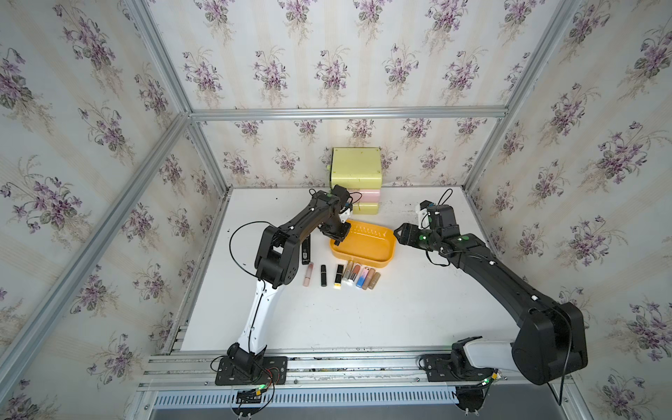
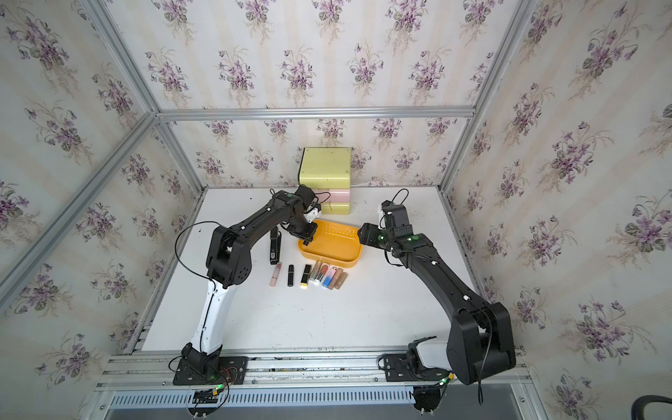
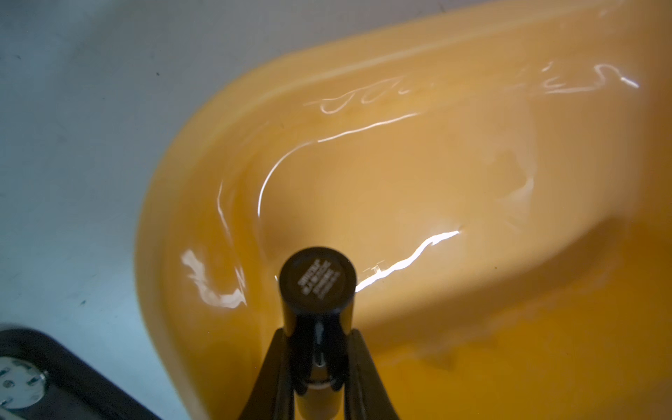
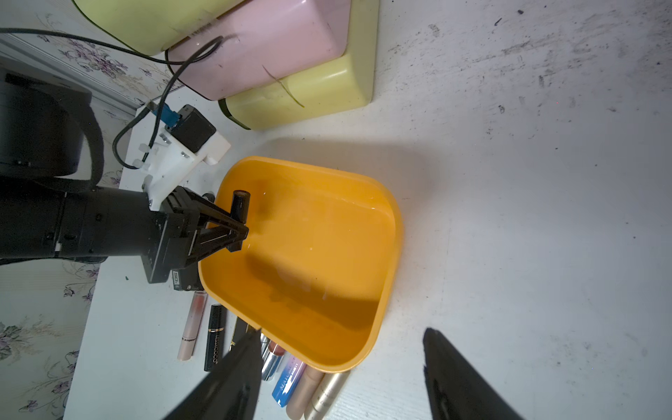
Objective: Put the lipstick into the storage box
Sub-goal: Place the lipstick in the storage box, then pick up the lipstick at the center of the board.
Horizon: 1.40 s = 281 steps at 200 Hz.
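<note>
Here the left tool (image 4: pixel 238 225) is clamped on a black lipstick (image 3: pixel 317 280) over the storage box (image 3: pixel 436 174) corner, perhaps touching it; the right tool (image 4: pixel 345 331) is apart. Light, stiff, likely slick: hold mid-barrel.

Lipstick row (image 1: pixel 340 275) before storage box (image 1: pixel 367 244)

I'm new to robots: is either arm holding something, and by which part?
The left end effector clamps a black cylindrical lipstick tube by its sides, a little back from its labelled flat end. The right end effector is open, holding nothing.
</note>
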Each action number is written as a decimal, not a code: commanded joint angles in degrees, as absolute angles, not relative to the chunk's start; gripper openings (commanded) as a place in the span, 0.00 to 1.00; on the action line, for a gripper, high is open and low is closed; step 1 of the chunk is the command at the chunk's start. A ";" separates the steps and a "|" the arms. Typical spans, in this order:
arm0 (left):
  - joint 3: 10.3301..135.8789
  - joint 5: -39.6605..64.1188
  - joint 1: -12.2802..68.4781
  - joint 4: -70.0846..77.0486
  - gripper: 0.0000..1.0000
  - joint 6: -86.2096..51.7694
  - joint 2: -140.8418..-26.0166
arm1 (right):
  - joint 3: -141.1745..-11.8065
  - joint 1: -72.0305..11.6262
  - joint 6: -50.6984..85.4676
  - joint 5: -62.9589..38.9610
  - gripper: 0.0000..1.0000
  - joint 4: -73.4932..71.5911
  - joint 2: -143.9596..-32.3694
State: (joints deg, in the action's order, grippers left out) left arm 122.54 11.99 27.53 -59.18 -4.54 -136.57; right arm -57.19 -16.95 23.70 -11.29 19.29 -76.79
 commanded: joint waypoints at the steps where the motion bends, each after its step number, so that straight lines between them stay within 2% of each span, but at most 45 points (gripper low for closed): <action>1: 125.53 8.08 27.44 -62.93 0.19 -6.75 -138.60 | -57.13 -16.63 22.57 -11.33 0.73 18.28 -76.46; 45: 131.84 5.75 27.51 -67.64 0.25 -7.95 -143.55 | -56.95 -16.00 21.89 -11.21 0.73 18.22 -76.47; 109: 133.07 5.18 27.51 -68.62 0.35 -7.91 -144.99 | -56.69 -15.77 21.69 -11.39 0.73 17.80 -76.65; 143: 130.94 6.98 27.46 -65.63 0.48 -7.96 -141.82 | -56.08 -15.73 21.80 -12.29 0.73 17.02 -75.62; 165: 127.05 8.72 27.51 -61.44 0.54 -8.37 -136.53 | -55.26 -15.74 21.62 -14.54 0.73 15.65 -74.20; 176: 124.91 11.32 27.51 -58.50 0.62 -8.05 -133.37 | -54.41 -15.73 21.62 -16.13 0.73 14.52 -73.34; 211: 112.32 14.91 27.58 -46.03 0.66 -10.35 -118.49 | -51.39 -16.07 22.92 -21.82 0.73 11.38 -71.17; 235: 104.54 12.83 27.94 -45.61 0.69 -12.89 -108.10 | -50.25 -18.10 22.70 -21.73 0.73 12.48 -69.61; 281: 77.78 9.96 28.11 -46.68 0.82 -18.16 -84.88 | -44.82 -26.81 20.52 -18.04 0.73 12.48 -64.65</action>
State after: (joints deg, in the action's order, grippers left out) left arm 88.44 11.97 28.08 -46.22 -14.52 -93.60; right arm -47.09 -23.55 21.91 -20.25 12.91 -66.72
